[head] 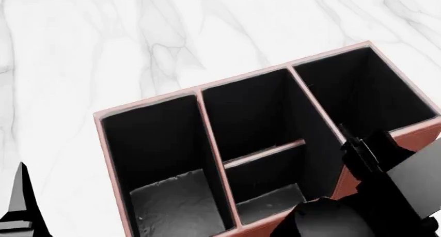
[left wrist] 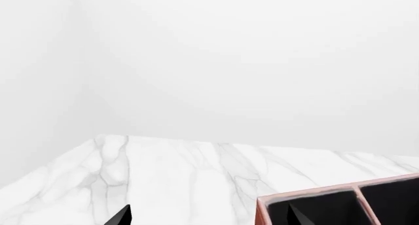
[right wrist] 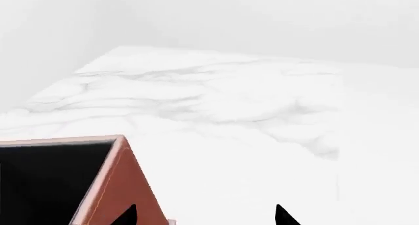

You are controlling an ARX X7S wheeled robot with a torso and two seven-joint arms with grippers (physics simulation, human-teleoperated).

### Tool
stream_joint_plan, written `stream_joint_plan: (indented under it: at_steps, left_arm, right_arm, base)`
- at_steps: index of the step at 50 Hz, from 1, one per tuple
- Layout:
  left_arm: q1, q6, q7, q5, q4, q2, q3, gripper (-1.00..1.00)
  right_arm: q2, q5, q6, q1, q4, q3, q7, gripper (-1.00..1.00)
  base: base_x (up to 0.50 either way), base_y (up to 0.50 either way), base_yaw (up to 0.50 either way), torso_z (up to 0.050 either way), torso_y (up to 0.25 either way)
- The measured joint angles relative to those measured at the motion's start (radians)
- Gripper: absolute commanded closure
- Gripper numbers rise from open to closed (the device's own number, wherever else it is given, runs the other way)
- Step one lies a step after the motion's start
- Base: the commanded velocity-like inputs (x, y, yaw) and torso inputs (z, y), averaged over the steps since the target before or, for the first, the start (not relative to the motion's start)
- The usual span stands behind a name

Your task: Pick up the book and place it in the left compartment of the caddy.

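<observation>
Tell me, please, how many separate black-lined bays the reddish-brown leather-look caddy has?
4: the reddish-brown leather-look caddy has a long undivided bay at its left, a middle bay split by a cross-divider into a rear pocket and a front pocket, and a squarish bay at its right.

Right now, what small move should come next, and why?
Probably pan the head to find the book: no view shows it. The left fingers and right fingers look open and empty, and the caddy's left compartment looks empty.

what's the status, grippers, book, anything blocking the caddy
Both grippers: only fingertips in view, nothing between them. Book not in view. Caddy on marble table, left compartment unblocked; right arm overhangs its right front corner.
</observation>
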Motion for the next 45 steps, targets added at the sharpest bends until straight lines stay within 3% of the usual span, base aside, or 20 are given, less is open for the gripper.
stream_joint_plan:
  at_steps: [9,27,45]
  left_arm:
    - [-0.001,0.004,-0.006,-0.004,-0.005,-0.005,0.002,-1.00]
    - [0.000,0.006,-0.022,-0.012,-0.003,-0.017,0.009,-1.00]
    - [0.000,0.011,-0.040,-0.025,-0.005,-0.031,0.014,-1.00]
  right_arm:
    - [-0.005,0.032,-0.066,0.012,0.076,0.044,0.065,-1.00]
    - [-0.007,0.078,-0.047,0.041,0.203,0.154,0.074,-1.00]
    - [-0.008,0.086,0.017,0.056,0.165,0.230,0.074,-1.00]
  base:
    - [0.00,0.00,0.00,0.000,0.000]
    - [0.00,0.00,0.00,0.000,0.000]
    - [0.00,0.00,0.00,0.000,0.000]
